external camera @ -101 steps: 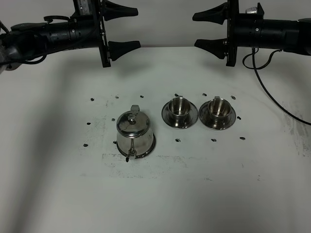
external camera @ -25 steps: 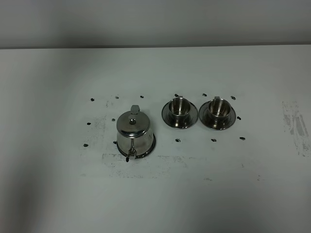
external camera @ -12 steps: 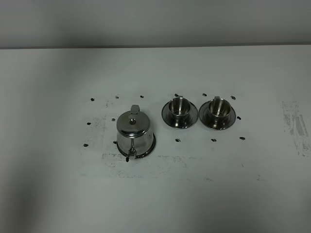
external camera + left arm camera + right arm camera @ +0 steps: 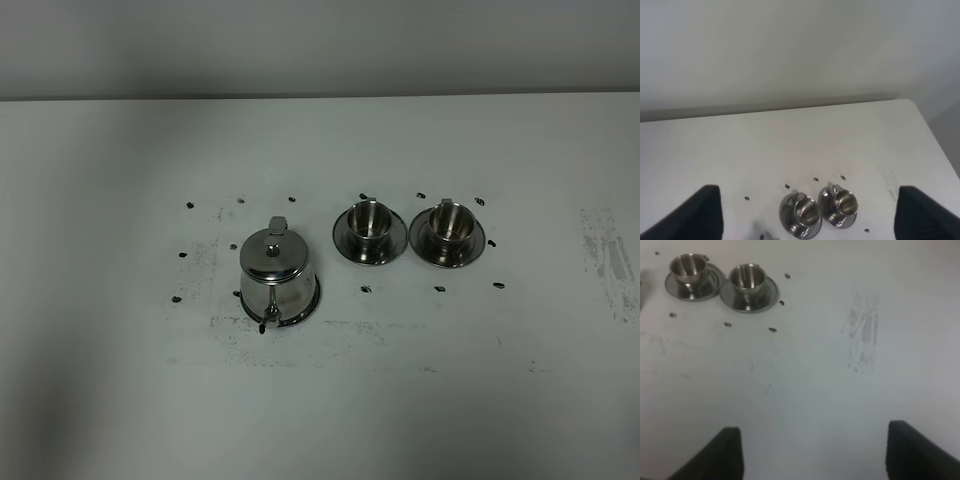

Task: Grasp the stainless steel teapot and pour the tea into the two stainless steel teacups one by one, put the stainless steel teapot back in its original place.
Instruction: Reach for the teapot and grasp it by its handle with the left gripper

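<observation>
I count one stainless steel teapot (image 4: 277, 275), two stainless steel teacups (image 4: 369, 220) (image 4: 449, 222) and three saucers (image 4: 370, 257) (image 4: 452, 260) (image 4: 315, 298), one under each cup and one under the pot. Roughly a dozen small dark marks (image 4: 367, 290) dot the table (image 4: 500, 400). Two fingers show on my left gripper (image 4: 807, 189) and two on my right gripper (image 4: 812, 427).

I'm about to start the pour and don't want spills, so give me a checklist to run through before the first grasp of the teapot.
1. Stainless steel teapot upright, lid on: ok.
2. Teacup nearer the teapot upright on its saucer: ok.
3. Farther teacup upright on its own saucer: ok.
4. Left end effector open: ok.
5. Right end effector open: ok.
6. Tea level in the teapot: cannot tell, the lid hides it.
</observation>
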### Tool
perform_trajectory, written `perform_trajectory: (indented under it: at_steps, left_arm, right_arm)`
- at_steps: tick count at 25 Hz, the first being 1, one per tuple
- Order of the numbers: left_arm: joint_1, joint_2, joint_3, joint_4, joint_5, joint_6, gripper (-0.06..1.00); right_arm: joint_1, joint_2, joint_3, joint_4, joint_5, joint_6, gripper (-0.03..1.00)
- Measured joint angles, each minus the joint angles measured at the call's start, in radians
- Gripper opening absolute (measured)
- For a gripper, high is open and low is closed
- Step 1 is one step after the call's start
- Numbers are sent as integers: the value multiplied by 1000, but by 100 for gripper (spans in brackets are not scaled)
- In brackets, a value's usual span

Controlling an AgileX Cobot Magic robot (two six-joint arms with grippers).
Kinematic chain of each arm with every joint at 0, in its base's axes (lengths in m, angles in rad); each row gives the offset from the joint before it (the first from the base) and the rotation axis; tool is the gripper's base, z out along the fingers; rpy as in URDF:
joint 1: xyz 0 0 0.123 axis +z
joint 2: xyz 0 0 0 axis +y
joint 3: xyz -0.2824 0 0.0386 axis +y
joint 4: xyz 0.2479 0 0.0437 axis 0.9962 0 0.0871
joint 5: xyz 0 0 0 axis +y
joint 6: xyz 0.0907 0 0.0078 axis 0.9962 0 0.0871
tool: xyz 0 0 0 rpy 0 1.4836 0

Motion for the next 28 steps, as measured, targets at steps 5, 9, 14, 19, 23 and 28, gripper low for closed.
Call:
perform_trajectory:
  at_steps: [5,9,14,19,23,28]
  left_arm:
    - [0,0,0,0,0,10,67]
    - [0,0,0,1,0,16,67]
    - [0,0,0,1,0,22,67]
    - [0,0,0,1,0,26,67]
    - [0,0,0,1,0,32,67]
    - [0,0,0,1,0,49,67]
  right_arm:
    - [0,0,0,0,0,1,58]
    - [-2,0,0,0,0,1,58]
    - [-70,0,0,5,0,1,58]
    - [-88,0,0,5,0,1,58]
    - [-88,0,0,5,0,1,58]
    - [-88,0,0,5,0,1,58]
